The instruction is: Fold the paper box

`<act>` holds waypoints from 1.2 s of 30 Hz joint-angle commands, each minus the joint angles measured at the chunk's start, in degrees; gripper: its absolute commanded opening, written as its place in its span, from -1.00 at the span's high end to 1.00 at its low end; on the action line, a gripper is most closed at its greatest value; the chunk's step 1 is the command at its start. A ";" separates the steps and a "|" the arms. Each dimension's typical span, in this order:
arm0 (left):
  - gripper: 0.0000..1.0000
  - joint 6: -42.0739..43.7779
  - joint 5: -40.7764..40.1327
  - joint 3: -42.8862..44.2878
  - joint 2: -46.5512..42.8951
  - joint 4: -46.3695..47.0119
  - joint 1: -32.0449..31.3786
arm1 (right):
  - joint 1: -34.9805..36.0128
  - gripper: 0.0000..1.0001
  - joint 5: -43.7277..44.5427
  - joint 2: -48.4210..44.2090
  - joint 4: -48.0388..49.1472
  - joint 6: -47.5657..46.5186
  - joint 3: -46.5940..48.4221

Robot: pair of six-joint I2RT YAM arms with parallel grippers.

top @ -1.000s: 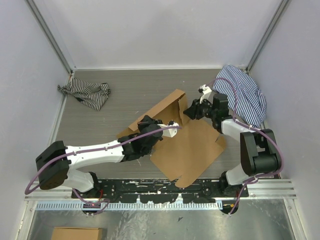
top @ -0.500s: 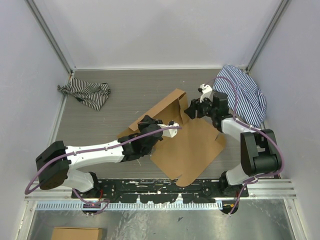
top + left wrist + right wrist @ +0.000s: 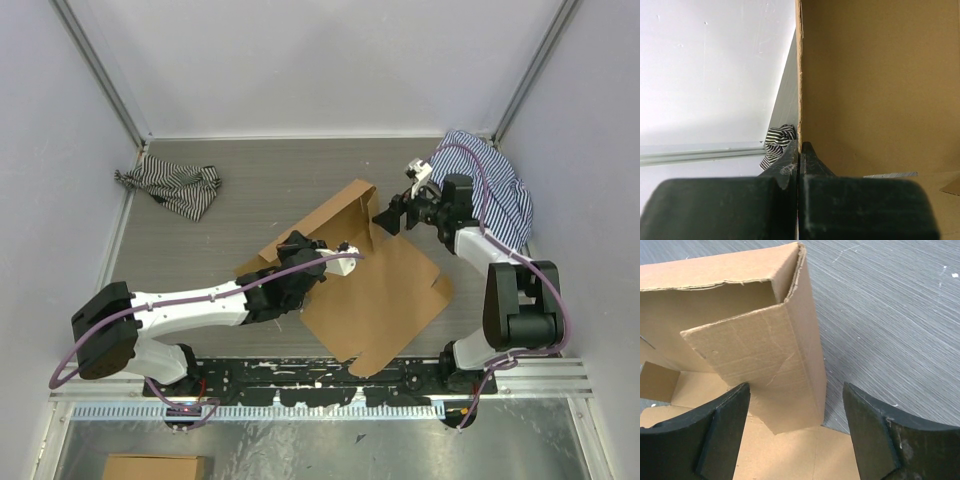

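On the tabletop (image 3: 250, 190): paper box (image 3: 385, 290) sits in the middle, mostly flat, back wall standing up
Left end effector (image 3: 799, 150): clenched on that wall's edge
Right end effector (image 3: 795, 390): spread wide, grabbing nothing, corner flap right in front

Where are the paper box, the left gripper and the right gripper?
paper box (image 3: 385, 290), top view, on its flat panel.
left gripper (image 3: 799, 147), left wrist view, between its pinching fingertips.
right gripper (image 3: 795, 392), right wrist view, midway between its open fingertips.
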 commanded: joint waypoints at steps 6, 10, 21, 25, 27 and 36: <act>1.00 -2.73 2.18 0.28 0.37 0.28 -0.47 | 0.18 -0.54 -5.80 2.97 -0.37 -3.06 2.57; 1.00 -2.69 2.31 1.20 0.46 -0.09 -0.52 | 0.28 -0.55 -4.82 3.34 2.09 -1.56 1.66; 1.00 -3.34 2.46 3.07 -0.55 -2.51 -0.52 | 0.25 -0.65 -4.61 3.55 3.38 -0.84 1.61; 1.00 -3.77 3.28 3.27 -1.08 -3.00 -0.52 | 0.33 -0.66 -8.28 5.78 5.22 -0.66 2.97; 1.00 -3.96 3.46 3.61 -0.93 -3.20 -0.52 | 0.65 -0.67 -7.98 5.68 7.88 -0.09 2.03; 1.00 -4.29 3.82 5.26 -0.15 -4.06 -1.03 | 3.50 -0.58 0.83 6.97 2.32 -3.26 8.11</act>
